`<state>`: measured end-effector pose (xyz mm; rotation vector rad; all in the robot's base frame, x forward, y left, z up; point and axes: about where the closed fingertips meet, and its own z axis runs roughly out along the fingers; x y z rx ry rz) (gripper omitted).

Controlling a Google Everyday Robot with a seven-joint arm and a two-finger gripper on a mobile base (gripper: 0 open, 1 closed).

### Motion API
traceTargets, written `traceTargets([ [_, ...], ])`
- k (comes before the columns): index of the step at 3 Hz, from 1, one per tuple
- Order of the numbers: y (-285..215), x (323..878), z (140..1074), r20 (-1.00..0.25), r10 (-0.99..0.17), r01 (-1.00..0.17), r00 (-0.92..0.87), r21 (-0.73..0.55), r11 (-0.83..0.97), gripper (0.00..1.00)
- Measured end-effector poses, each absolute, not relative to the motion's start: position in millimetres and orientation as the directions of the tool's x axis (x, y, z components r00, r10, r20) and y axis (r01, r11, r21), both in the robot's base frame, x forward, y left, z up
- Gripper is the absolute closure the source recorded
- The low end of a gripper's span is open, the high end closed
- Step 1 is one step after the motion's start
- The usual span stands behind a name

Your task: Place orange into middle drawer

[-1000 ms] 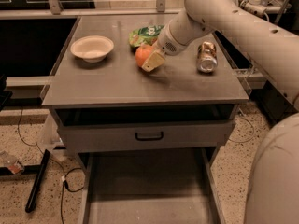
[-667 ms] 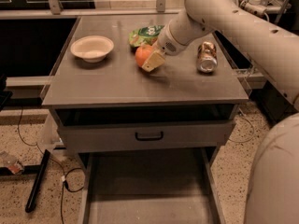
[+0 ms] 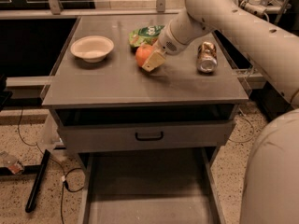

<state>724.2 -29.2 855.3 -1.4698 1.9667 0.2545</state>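
The orange (image 3: 142, 54) sits at the middle of the grey tabletop (image 3: 121, 85), just in front of a green snack bag (image 3: 145, 33). My gripper (image 3: 148, 59) reaches in from the upper right and is shut on the orange, with one beige finger (image 3: 154, 61) against its right front side. The other finger is hidden behind the fruit. The middle drawer (image 3: 149, 195) is pulled out below the table, its flat grey floor bare, with low side walls (image 3: 86, 195) left and right.
A white bowl (image 3: 92, 48) stands at the tabletop's left. A metal can (image 3: 207, 57) lies on its side at the right. A closed grey drawer front with a black handle (image 3: 149, 136) sits under the tabletop. Cables and a black bar (image 3: 37, 181) lie on the floor at left.
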Motion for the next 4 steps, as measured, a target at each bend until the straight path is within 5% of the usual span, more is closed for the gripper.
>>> traceTargets([
  [4,-124.7,620.5,893.8,-0.755,-0.641,-0.869,-0.14,-0.217,0.445,1.0],
])
